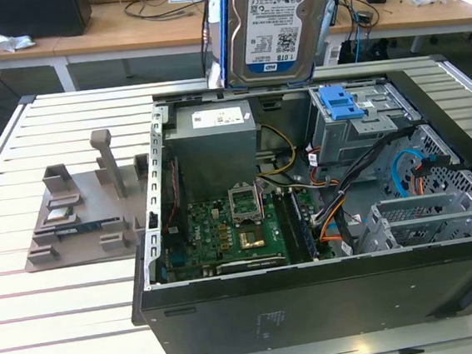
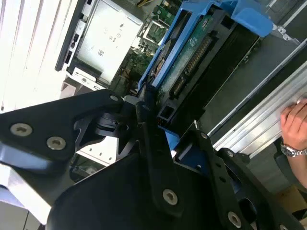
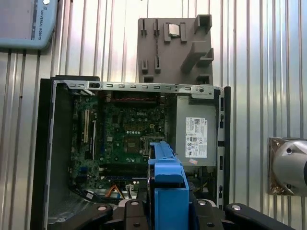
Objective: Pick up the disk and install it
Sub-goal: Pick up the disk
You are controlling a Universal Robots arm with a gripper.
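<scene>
Silver in body with blue rails along its edges, the disk (image 1: 278,22) hangs upright in the air above the far rim of the open computer case (image 1: 315,303), its white-and-blue label turned toward the exterior view. The case lies on its side on the slatted table (image 1: 66,327), toward the exterior view's right edge of the table. In the second wrist view the gripper (image 2: 175,139) pinches the disk (image 2: 192,57) by one end, black fingers (image 2: 153,143) pressed against the blue rails, with the drive's green circuit board facing that camera. In the first wrist view the blue rail of the disk (image 3: 168,191) stands between the gripper's (image 3: 168,213) black links, over the inside of the case (image 3: 45,158), just beside the grey power supply (image 3: 196,136) and close to the motherboard (image 3: 127,134). Inside the case, the exterior view shows the power supply (image 1: 214,141) at the far wall, the motherboard (image 1: 225,232) nearer, and a blue bracket (image 1: 341,100) atop the grey drive cage (image 1: 357,132) in the far corner on the exterior view's right. A grey fixture (image 1: 81,213) sits on the table near the exterior view's left edge, apart from the case. A person's hand (image 2: 295,124) with a wristwatch rests on the pale slats beside the case.
</scene>
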